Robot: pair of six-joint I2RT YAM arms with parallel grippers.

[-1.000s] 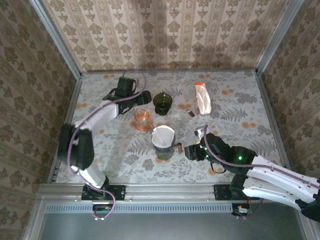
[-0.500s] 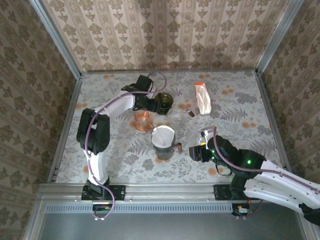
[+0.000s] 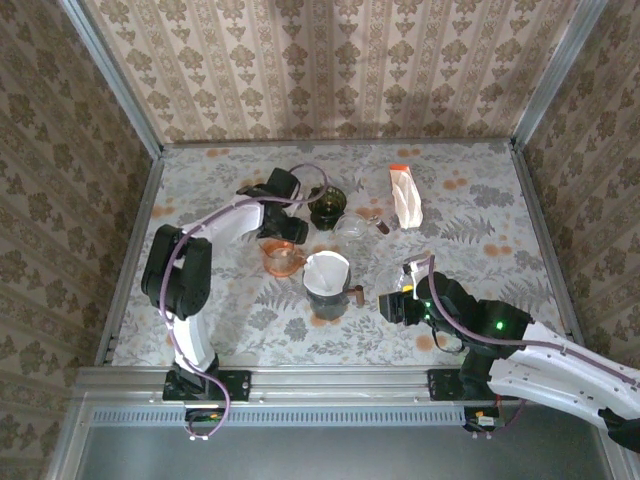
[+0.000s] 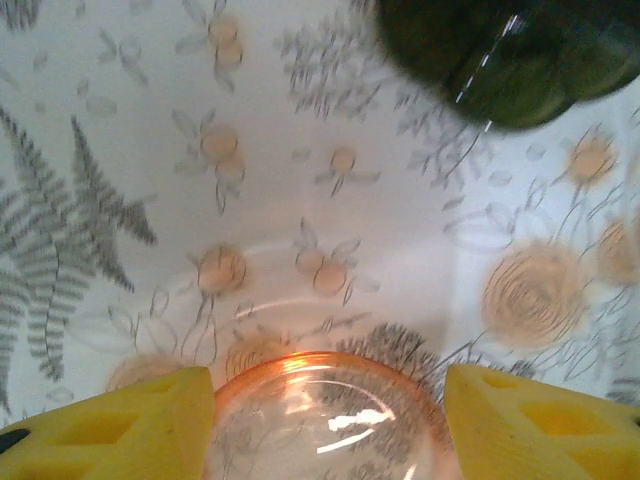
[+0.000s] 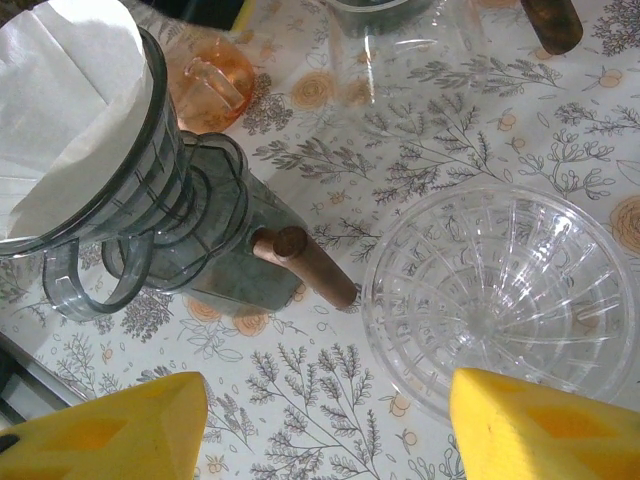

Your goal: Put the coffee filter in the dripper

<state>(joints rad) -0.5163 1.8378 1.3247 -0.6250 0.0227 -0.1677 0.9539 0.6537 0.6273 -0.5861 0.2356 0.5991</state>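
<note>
The white coffee filter (image 3: 327,268) sits inside the grey dripper (image 3: 328,298) in the middle of the table. The right wrist view shows the filter (image 5: 70,110) lining that dripper (image 5: 190,220), whose brown handle (image 5: 305,265) points toward my right gripper (image 5: 325,400). That gripper (image 3: 392,305) stands open just right of the dripper, nothing between its fingers. My left gripper (image 3: 282,243) reaches down behind the dripper. Its yellow fingers (image 4: 130,425) press both sides of an orange glass cup (image 4: 325,420), seen from above (image 3: 283,258).
A clear ribbed glass dripper (image 5: 490,290) lies by my right gripper. A dark green glass (image 3: 325,205) and a clear glass piece (image 3: 352,228) stand behind the orange cup. A white filter pack (image 3: 403,195) lies at the back right. Patterned walls enclose the table.
My left gripper came down onto the orange cup and narrowed. The cup shifted slightly nearer. The right arm barely moved.
</note>
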